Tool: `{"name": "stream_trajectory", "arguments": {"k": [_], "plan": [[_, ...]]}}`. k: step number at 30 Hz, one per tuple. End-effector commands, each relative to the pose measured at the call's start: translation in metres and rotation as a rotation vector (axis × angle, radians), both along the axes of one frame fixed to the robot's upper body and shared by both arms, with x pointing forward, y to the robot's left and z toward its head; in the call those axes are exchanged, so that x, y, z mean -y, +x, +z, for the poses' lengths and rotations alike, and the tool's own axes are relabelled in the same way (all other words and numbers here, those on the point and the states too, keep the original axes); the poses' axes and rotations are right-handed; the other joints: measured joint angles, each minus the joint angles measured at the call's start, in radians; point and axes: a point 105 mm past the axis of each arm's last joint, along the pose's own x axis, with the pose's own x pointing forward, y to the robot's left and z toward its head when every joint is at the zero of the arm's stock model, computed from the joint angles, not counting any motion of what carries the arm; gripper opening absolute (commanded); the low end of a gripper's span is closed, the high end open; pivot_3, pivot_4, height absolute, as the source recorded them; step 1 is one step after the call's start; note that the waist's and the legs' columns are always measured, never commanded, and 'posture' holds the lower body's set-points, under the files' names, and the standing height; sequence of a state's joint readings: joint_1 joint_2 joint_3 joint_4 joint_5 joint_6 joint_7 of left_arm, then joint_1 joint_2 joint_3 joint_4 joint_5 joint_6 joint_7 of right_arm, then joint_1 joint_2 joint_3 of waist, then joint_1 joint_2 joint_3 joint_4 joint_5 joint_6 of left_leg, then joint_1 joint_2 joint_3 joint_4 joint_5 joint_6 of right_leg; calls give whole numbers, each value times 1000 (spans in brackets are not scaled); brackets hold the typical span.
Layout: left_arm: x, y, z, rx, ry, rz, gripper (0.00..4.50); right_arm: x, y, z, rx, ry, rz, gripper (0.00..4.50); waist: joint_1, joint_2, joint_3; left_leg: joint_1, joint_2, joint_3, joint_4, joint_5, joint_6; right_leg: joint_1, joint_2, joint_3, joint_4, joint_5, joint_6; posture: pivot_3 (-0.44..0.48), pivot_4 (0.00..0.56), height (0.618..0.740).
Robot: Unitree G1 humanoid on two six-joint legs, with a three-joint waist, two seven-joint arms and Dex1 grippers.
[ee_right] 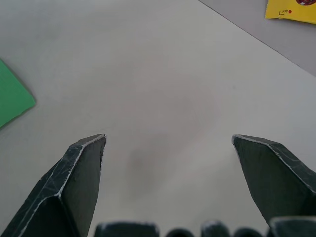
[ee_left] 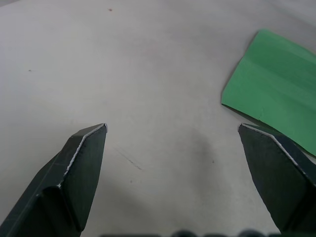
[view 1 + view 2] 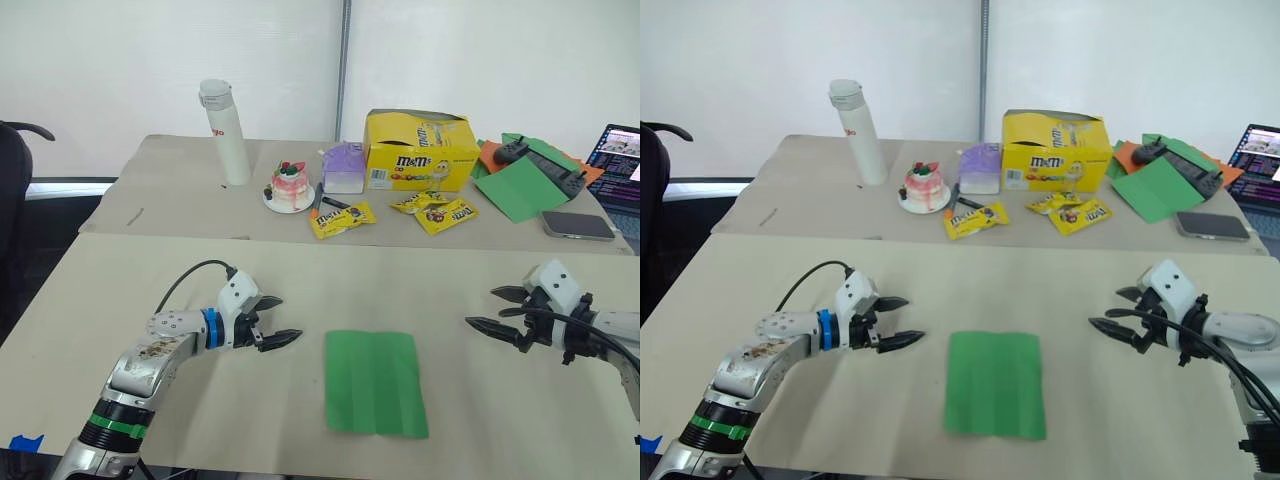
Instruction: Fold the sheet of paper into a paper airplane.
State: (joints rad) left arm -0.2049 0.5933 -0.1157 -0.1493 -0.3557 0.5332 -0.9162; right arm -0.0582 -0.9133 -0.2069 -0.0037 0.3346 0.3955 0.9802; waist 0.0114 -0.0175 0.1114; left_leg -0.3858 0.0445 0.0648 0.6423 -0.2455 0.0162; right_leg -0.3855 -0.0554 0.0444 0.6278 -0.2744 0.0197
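Note:
The sheet of paper [image 3: 374, 382] lies flat on the near table, a bright green rectangle with lengthwise creases, between my two arms. My left gripper [image 3: 281, 322] hovers a short way to its left, open, nothing between its fingers; the sheet's corner [image 2: 274, 94] lies just past one fingertip. On the sheet's right, farther off, my right gripper [image 3: 488, 310] is open and empty too, and a green corner [image 1: 12, 96] of the sheet sits at the edge of the right wrist view. No paper airplane form is in view.
On the far table stand a white bottle [image 3: 225, 132], a small cake on a plate [image 3: 289, 187], a purple box [image 3: 344, 167], a yellow candy box [image 3: 418, 150] and candy packets [image 3: 342, 219]. Green and orange sheets [image 3: 522, 185], a phone [image 3: 577, 225] and a laptop [image 3: 622, 160] sit far right.

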Motion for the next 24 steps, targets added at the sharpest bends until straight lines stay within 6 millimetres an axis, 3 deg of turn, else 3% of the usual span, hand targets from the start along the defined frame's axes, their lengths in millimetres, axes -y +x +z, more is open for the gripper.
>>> {"name": "stream_trajectory", "arguments": {"k": [1,3,5,11,17,19,24], "plan": [[12,-3,25,33,-61,-80,4494,3,0,18,64,-8,6,4500,0,0,0,0,0,0,0,0,0,0,0,0,0,0,0,0,150,740],[24,-10,43,25,-113,-172,4494,2,-5,22,53,-5,21,4500,4,0,0,-1,0,0,0,0,0,0,0,-1,0,0,0,0,150,740],[32,-17,49,14,-116,-246,3933,-2,-12,22,24,-3,44,4500,4,0,0,-2,0,-1,1,0,0,0,0,-1,0,0,0,0,150,740],[54,-28,51,20,-103,-372,1984,-20,-30,21,-47,21,114,2622,-3,2,-1,0,0,-1,1,0,0,1,2,1,0,0,1,0,150,740],[71,-38,34,-29,-140,-406,11,-43,-48,16,-99,3,184,592,1,1,-1,-1,0,-1,1,0,0,1,1,1,0,0,1,0,150,740],[74,-43,22,-50,-106,-422,0,-52,-55,13,-116,-15,216,64,1,1,-1,-1,0,-2,1,0,0,1,2,1,0,-1,1,0,150,740],[81,-45,2,-71,-86,-420,0,-72,-65,18,-123,-15,271,64,0,0,0,-1,-1,-3,2,0,0,1,2,1,1,-1,1,0,150,740]]}}
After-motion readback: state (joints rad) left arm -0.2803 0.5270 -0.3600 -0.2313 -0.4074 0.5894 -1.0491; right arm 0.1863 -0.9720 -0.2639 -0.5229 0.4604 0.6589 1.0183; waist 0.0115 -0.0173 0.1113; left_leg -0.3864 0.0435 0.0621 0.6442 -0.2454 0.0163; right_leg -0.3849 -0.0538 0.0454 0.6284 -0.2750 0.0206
